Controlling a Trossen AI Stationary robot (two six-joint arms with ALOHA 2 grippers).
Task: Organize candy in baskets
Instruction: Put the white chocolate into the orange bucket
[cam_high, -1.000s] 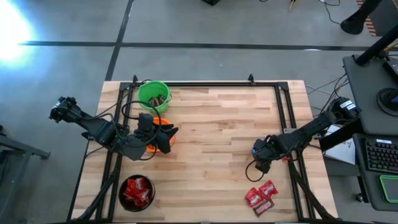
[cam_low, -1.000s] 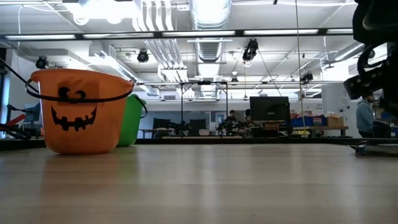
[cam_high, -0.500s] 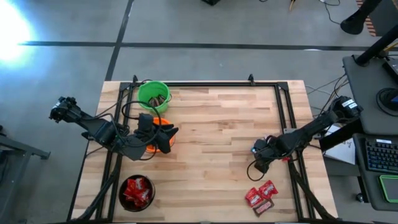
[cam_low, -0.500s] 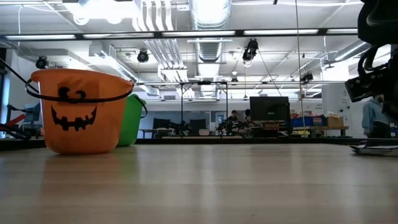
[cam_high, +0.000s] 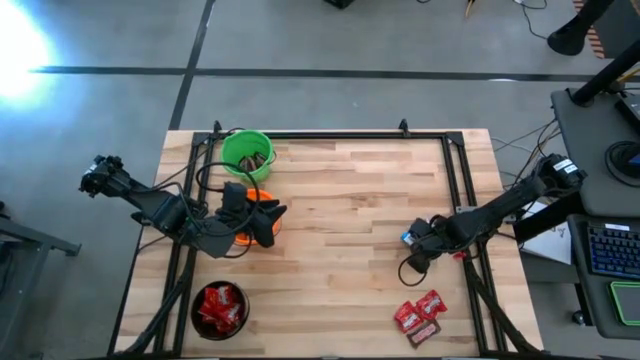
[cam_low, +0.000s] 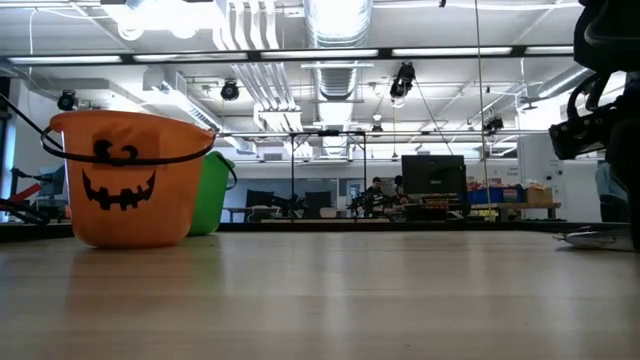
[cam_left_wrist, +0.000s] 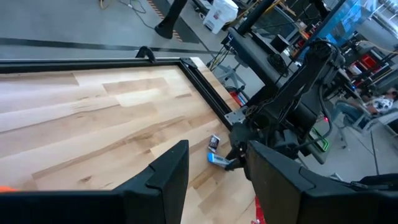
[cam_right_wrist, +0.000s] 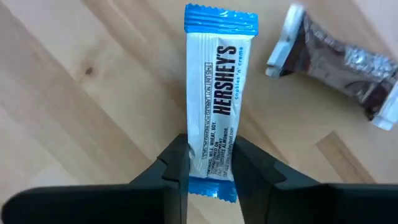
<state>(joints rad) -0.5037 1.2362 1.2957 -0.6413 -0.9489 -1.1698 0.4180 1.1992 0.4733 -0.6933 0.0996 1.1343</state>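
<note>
In the high view, the right gripper (cam_high: 412, 240) is at the right of the table (cam_high: 350, 200), and its fingers (cam_right_wrist: 176, 163) are pressed on both sides of a blue-and-white candy (cam_right_wrist: 217, 102) (a brown-wrapped candy (cam_right_wrist: 339, 68) lies just beside it). The left gripper (cam_high: 268, 222) hangs over the orange basket (cam_high: 250, 237) in the left middle of the frame, with its fingers apart and nothing between them. The green basket (cam_high: 246, 153) is above it, the black basket (cam_high: 220, 310) with red candies at the lower left, and more red candies (cam_high: 418, 312) lie at the lower right.
</note>
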